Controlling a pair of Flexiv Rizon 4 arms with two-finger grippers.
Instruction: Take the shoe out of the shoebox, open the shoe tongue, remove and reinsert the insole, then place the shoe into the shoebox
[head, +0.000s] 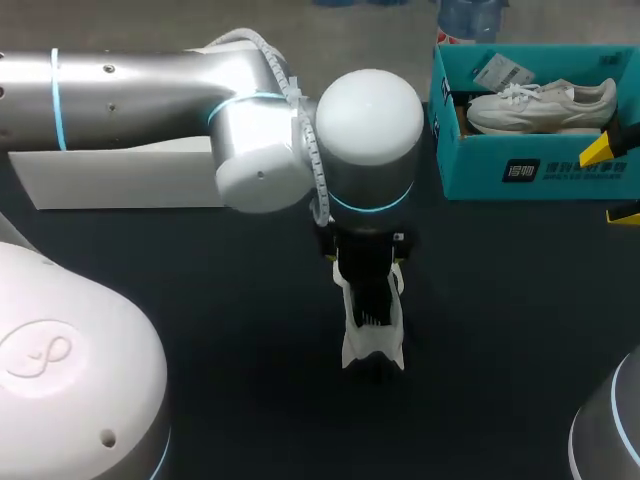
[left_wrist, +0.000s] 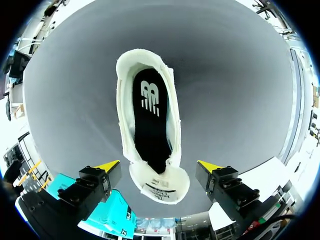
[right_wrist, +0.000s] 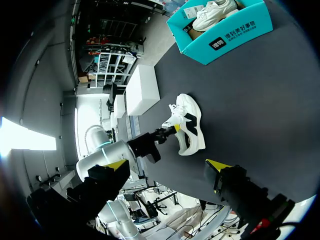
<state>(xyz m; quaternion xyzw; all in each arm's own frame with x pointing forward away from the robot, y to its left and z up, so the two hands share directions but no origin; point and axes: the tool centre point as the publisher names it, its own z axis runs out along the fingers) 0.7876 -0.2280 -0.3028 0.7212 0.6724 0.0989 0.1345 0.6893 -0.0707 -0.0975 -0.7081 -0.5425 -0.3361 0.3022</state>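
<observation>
Dark surface is carrying everything: the teal shoebox is sitting at the far right with a second shoe lying inside, a white box is lying at the far left, and the shoe is resting alone near the middle, well apart from the box.

Nothing is bracing that shoe. The right end effector is hanging wide open and well away, so any tug is likely to be dragging or lifting the whole shoe instead of freeing what is inside. The left end effector is hovering above the shoe's mouth, fingers spread wide and gripping nothing. Coming down off centre, it is risking pinching the collar or the folded-out tongue rather than the black insole. A fingertip could also be pressing the insole deeper or creasing it.

Hidden parts: the left arm is covering the front of the shoe in the head view. From the left wrist, the toe end is disappearing under the upper, so whether the insole is lying flat there I cannot tell, and the laces are proving too small to make out
</observation>
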